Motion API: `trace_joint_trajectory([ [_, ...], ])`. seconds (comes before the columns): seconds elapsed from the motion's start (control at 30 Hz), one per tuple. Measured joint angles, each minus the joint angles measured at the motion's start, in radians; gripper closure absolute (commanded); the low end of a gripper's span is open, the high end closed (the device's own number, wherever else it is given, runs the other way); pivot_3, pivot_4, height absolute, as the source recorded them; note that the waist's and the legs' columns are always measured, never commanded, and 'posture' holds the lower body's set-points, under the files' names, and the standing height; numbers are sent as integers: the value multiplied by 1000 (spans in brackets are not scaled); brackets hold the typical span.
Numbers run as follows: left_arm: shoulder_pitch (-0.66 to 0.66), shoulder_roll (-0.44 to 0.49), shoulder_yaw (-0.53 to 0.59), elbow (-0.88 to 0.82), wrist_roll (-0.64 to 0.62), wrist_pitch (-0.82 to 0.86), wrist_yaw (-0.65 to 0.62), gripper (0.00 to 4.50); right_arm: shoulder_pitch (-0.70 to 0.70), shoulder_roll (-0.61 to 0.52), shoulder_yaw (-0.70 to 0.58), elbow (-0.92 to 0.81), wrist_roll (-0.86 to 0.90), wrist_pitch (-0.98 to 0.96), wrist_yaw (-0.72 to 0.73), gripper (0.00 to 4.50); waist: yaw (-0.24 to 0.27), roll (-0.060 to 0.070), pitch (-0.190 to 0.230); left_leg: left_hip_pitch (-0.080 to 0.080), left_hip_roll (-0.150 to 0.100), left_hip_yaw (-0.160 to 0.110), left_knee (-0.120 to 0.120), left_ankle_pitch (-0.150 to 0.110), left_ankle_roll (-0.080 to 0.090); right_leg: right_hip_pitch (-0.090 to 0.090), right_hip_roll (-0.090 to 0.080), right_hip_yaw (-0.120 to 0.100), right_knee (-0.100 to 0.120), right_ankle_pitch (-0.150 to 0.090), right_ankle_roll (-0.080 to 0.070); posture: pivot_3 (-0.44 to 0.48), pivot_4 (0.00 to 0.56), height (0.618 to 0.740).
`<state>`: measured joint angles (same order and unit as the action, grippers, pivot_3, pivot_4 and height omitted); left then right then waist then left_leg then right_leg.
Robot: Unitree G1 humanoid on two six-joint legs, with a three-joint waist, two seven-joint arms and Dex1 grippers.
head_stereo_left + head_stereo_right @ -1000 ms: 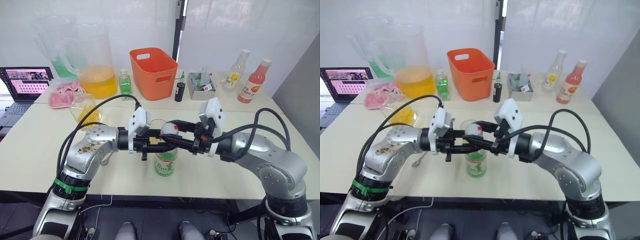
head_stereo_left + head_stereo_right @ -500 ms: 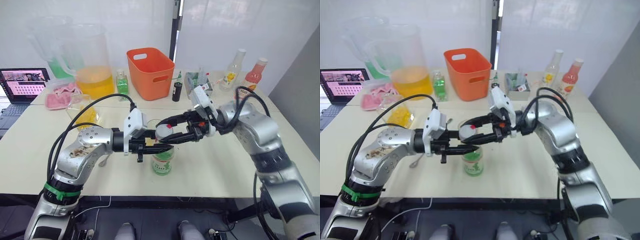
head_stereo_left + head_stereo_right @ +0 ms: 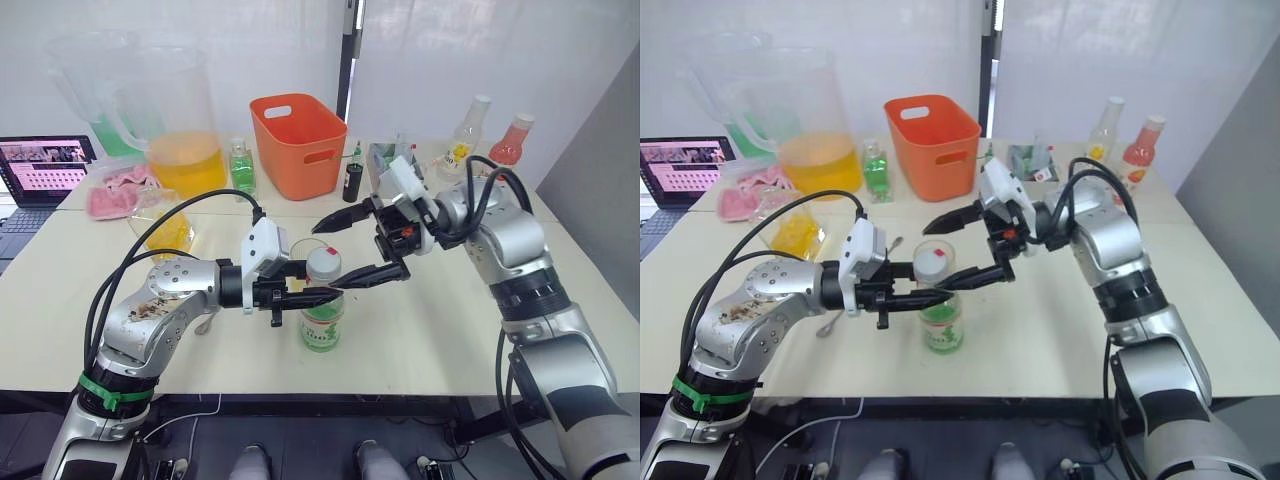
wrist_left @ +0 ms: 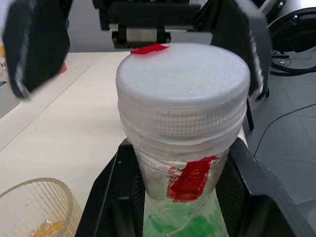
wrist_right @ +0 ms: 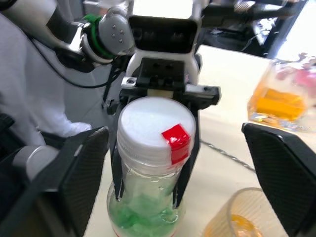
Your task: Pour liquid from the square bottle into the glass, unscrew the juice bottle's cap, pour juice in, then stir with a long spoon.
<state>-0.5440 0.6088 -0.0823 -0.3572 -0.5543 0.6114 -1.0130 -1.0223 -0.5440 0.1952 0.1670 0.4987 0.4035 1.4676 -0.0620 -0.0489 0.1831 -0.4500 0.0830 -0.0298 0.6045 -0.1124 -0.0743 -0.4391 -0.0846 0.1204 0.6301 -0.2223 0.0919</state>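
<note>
The juice bottle (image 3: 322, 322), green-labelled with a white cap (image 3: 323, 262) carrying a red tag, stands upright near the table's front. My left gripper (image 3: 318, 294) is shut on its neck just under the cap. My right gripper (image 3: 328, 258) is open, its two fingers spread wide on either side of the cap without touching it. The glass (image 5: 237, 217), holding a little yellowish liquid, stands just behind the bottle. A squat square bottle (image 3: 165, 226) with yellow liquid sits to the left. The long spoon (image 3: 830, 322) lies on the table beneath my left arm.
An orange basket (image 3: 300, 140) stands at the back centre, two big pitchers (image 3: 190, 150) at the back left. A laptop (image 3: 45, 165) is at the far left. A small green bottle (image 3: 241, 165), a black bottle (image 3: 355, 182), a tray (image 3: 400, 162) and two tall bottles (image 3: 508, 140) line the back.
My right gripper, shut on the cap a second ago, has opened wide and drawn back slightly, the right arm swinging toward the back of the table. The left gripper still holds the bottle's neck.
</note>
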Motion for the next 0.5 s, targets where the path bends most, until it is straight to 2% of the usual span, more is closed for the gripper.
trace_joint_trajectory([
  [0.23,-10,-26,-6,25,0,-1,0,3031,242,-42,-159,-367,155,292,-286,110,16,0,0,0,0,0,1,0,0,0,0,0,0,0,0,0,150,717],
  [0.37,-28,-33,-13,57,1,-3,-12,3031,320,-37,-242,-558,236,413,-483,110,18,0,0,0,0,0,2,0,0,0,0,0,-1,0,-1,0,150,717],
  [0.5,-48,-42,-25,87,3,-9,-31,3031,374,0,-259,-689,263,479,-671,110,19,0,0,0,0,0,2,0,0,1,0,0,-1,0,-1,0,150,717],
])
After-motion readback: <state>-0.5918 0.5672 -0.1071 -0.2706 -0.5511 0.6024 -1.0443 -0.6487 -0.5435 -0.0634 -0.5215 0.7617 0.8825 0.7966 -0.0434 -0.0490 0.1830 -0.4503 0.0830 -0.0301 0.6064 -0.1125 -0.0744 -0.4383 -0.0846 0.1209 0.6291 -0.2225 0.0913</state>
